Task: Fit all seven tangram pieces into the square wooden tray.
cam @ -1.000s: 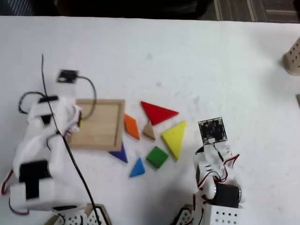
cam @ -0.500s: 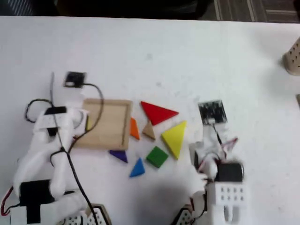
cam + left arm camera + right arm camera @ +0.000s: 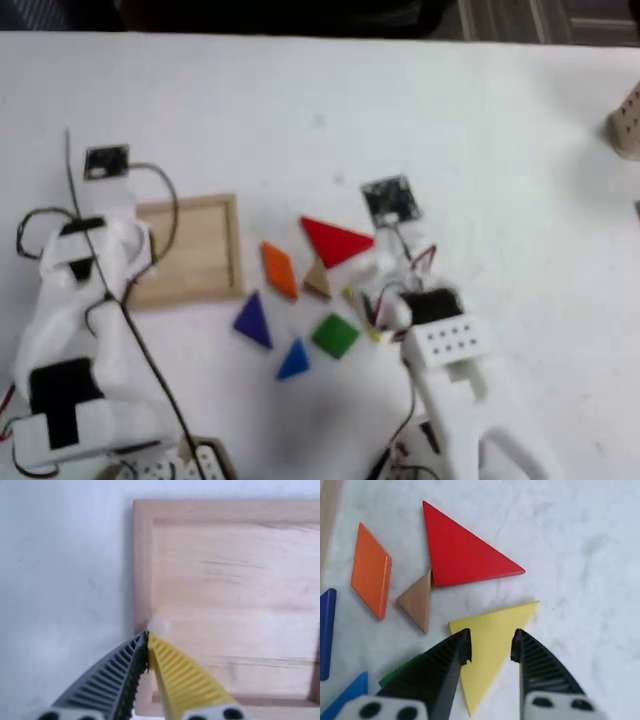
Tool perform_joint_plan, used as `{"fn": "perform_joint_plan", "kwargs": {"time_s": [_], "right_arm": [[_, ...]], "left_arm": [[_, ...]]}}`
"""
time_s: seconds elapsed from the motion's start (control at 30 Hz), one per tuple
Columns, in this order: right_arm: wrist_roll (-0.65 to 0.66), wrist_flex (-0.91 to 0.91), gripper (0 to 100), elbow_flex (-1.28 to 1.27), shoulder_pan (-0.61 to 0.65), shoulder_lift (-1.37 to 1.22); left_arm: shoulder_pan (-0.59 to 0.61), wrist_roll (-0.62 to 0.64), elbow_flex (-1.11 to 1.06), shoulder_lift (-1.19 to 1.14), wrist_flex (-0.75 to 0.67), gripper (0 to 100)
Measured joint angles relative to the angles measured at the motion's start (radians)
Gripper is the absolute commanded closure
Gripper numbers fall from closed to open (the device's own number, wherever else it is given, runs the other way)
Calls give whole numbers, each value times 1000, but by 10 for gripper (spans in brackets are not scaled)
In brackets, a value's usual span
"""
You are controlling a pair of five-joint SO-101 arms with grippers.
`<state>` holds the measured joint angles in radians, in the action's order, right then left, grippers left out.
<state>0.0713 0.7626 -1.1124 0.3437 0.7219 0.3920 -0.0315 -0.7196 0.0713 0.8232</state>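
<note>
The square wooden tray (image 3: 190,250) lies at the left with nothing in it. My left gripper (image 3: 146,639) is shut, its tips resting at the tray's rim (image 3: 142,565) near the middle of its left side. My right gripper (image 3: 490,645) is open and hovers right over the yellow triangle (image 3: 495,622), a finger on each side of its middle. The red triangle (image 3: 460,550), orange parallelogram (image 3: 370,570) and tan small triangle (image 3: 417,600) lie just beyond it. The dark blue triangle (image 3: 253,320), light blue triangle (image 3: 293,360) and green square (image 3: 335,335) lie on the table nearer the arm bases.
The white table (image 3: 450,130) has open room at the back and far right. A pale perforated object (image 3: 625,125) stands at the right edge. The left arm's black cable (image 3: 165,200) loops over the tray's back edge.
The tray slid right, then left with the left arm, uncovering the orange and dark blue pieces. The right arm swung forward and left, over the yellow triangle.
</note>
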Motion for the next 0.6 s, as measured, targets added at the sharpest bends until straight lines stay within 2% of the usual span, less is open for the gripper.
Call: {"fn": "perform_joint_plan", "kwargs": {"time_s": [0.2, 0.37, 0.6], "right_arm": [[14, -193, 858, -72, 18, -9], [25, -196, 860, -26, 104, -63], [-100, -193, 860, 207, 245, -354]], "left_arm": [[0, 0, 8, -2, 14, 866], [-11, 2, 8, -2, 40, 862], [-44, 0, 8, -2, 41, 862]]}}
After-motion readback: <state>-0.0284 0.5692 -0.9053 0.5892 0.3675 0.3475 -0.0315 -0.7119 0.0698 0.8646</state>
